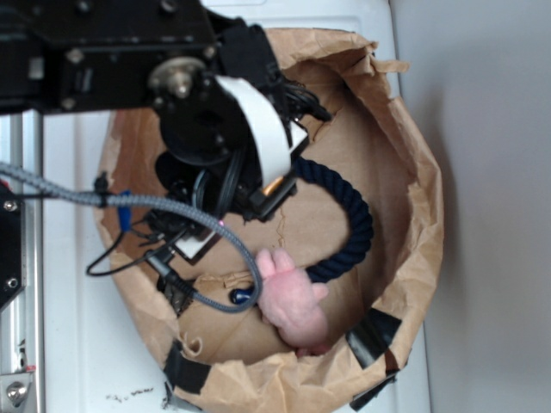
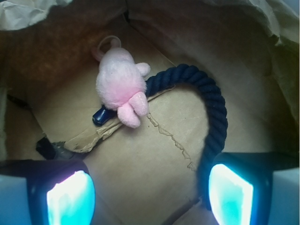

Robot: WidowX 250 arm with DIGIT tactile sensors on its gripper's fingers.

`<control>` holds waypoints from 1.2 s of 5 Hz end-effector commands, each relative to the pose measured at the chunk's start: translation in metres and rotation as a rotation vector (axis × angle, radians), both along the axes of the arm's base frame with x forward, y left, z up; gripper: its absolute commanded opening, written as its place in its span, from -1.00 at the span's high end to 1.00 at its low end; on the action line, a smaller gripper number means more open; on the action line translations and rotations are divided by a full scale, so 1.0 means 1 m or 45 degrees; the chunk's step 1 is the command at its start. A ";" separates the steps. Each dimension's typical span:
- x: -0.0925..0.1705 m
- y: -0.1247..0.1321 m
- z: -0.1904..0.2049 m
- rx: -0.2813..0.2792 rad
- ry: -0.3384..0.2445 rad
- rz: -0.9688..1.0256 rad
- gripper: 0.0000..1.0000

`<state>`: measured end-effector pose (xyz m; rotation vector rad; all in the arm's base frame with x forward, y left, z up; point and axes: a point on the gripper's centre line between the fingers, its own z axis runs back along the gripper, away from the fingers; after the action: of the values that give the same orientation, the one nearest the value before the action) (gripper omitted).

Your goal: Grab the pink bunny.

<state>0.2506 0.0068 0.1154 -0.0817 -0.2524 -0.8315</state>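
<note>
The pink bunny [image 1: 291, 299] [image 2: 121, 83] is a small fuzzy pale-pink plush lying on the brown paper floor of the bag, ears toward the gripper in the wrist view. It touches one end of a thick navy rope [image 2: 206, 98] [image 1: 349, 219]. My gripper [image 2: 150, 194] hovers above the bag floor, short of the bunny, jaws wide apart with only bare paper between the glowing cyan pads [image 2: 70, 199]. In the exterior view the arm hides the gripper's fingers.
The brown paper bag [image 1: 413, 189] has rolled, crumpled walls all round, patched with black tape [image 1: 372, 337]. A torn paper flap [image 2: 93, 136] and the rope's dark blue capped end lie beside the bunny. The rope curves past the right finger.
</note>
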 end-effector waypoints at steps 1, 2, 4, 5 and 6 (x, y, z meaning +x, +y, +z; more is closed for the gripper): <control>-0.003 -0.037 -0.003 -0.010 -0.038 -0.066 -1.00; -0.006 -0.056 -0.013 0.000 -0.029 -0.064 -1.00; -0.003 -0.070 -0.018 -0.006 -0.029 -0.028 -1.00; -0.003 -0.070 -0.018 -0.006 -0.029 -0.028 -1.00; -0.003 -0.070 -0.018 -0.006 -0.029 -0.028 -1.00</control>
<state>0.2451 -0.0497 0.0889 -0.0814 -0.2509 -0.8314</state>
